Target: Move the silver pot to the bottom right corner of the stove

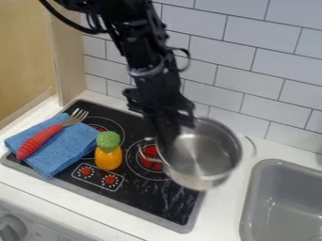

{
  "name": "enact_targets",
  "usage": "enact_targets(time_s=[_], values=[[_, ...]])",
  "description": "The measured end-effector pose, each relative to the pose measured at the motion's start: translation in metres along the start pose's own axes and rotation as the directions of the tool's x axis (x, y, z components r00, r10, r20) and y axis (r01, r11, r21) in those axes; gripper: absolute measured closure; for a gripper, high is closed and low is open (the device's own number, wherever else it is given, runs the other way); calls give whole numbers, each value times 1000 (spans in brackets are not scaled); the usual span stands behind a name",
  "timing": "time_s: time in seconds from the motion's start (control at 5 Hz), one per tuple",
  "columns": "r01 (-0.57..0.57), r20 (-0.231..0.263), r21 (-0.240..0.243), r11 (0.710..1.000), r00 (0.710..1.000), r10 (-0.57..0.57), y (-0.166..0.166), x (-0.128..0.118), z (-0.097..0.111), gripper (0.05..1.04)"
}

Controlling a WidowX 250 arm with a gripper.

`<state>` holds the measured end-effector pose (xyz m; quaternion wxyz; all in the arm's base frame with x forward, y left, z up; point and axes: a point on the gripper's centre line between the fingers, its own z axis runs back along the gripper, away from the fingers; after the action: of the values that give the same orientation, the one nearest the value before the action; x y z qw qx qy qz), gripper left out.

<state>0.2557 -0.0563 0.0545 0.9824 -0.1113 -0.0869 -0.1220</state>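
Black gripper [167, 144] pinches the silver pot [206, 156] — 2 fingers closed.

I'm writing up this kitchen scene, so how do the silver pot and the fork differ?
The silver pot is tilted in the gripper, while the fork lies on a blue cloth. The pot is wide and hollow; the fork is long and slim. The pot's handles look silver; the fork's is red. Both show silver metal.
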Motion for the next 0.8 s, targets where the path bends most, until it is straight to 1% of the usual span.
enact_targets(time_s=[0.2,0.4,0.8], values=[[10,-13,11,1000,1000,-10,-7,-8,-7,1030],[31,-9,14,999,999,-31,-15,-7,-13,1030],[41,-42,31,999,998,-40,-22,-9,-33,1030]])
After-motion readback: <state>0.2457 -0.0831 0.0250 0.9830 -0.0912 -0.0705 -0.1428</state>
